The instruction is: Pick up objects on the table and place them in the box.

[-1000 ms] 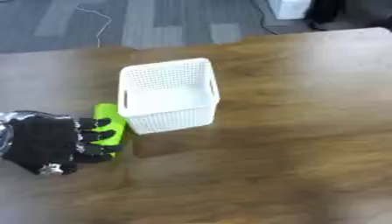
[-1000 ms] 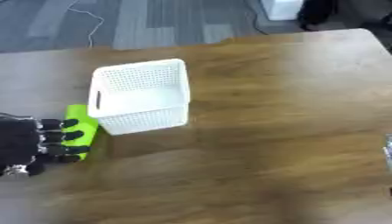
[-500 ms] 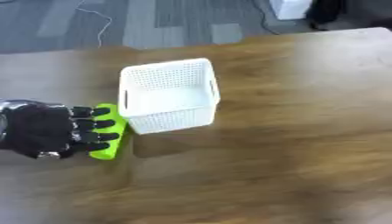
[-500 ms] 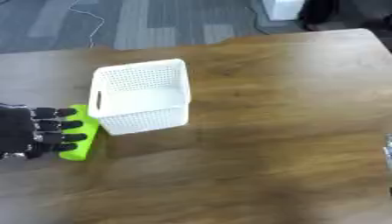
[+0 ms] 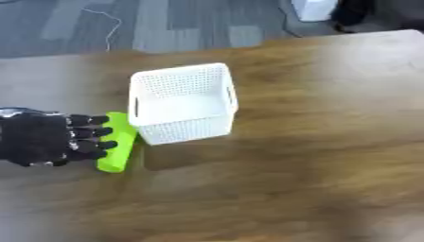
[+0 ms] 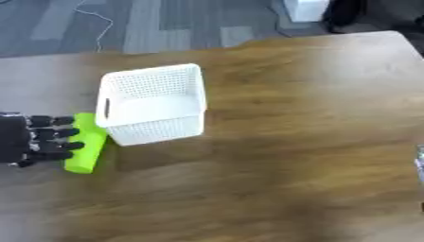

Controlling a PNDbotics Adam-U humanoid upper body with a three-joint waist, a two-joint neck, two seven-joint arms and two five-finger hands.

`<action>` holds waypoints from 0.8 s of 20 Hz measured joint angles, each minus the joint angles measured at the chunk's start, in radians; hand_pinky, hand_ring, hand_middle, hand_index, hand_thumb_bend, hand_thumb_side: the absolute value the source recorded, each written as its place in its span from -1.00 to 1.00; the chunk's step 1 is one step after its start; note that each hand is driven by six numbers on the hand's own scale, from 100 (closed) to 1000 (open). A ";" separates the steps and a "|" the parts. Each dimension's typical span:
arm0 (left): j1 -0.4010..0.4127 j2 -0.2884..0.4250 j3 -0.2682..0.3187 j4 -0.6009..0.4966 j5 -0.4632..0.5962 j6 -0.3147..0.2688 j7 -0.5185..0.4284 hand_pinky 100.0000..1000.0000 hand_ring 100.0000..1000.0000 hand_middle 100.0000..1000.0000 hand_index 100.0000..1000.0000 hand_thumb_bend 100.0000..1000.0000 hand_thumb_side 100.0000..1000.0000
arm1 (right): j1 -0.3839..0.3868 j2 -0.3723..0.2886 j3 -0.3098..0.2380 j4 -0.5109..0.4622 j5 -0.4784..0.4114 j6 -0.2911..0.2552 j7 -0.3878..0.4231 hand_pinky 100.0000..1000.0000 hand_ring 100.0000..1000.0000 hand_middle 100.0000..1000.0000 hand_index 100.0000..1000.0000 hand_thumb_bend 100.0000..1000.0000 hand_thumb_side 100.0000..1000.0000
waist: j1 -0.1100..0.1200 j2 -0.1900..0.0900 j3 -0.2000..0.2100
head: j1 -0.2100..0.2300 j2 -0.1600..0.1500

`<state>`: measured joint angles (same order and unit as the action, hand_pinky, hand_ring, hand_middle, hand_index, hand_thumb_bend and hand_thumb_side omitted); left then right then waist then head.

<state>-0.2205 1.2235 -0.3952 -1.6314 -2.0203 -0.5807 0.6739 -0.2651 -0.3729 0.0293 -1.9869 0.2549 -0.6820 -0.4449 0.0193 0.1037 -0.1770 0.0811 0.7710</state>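
A bright green block (image 5: 117, 142) lies on the wooden table (image 5: 314, 142), right against the left wall of the white mesh box (image 5: 182, 101). My left hand (image 5: 41, 139) comes in from the left edge, its black fingers (image 6: 58, 134) held straight over the block's left side. The thumb is hidden under the hand. The box stands upright and shows nothing inside. At the right edge of the right eye view a grey sliver of my right hand (image 6: 420, 163) shows, too little to read.
The table's far edge (image 5: 248, 45) runs behind the box, with grey floor and a cable beyond. A white object (image 5: 313, 8) stands on the floor at the top.
My left hand has shifted up along the green block and sits higher on it now. The box has not moved.
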 measured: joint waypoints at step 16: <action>-0.018 -0.027 0.017 0.012 0.006 0.041 0.041 0.92 0.91 1.00 1.00 0.72 0.08 | -0.017 0.011 0.006 0.000 -0.009 -0.004 0.005 -0.45 -0.18 -0.12 0.05 -0.59 1.00 | -0.019 0.034 -0.028 | 0.017 0.000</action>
<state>-0.2382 1.1968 -0.3777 -1.6192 -2.0143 -0.5402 0.7145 -0.2817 -0.3622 0.0357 -1.9869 0.2459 -0.6859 -0.4397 0.0003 0.1382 -0.2055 0.0977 0.7710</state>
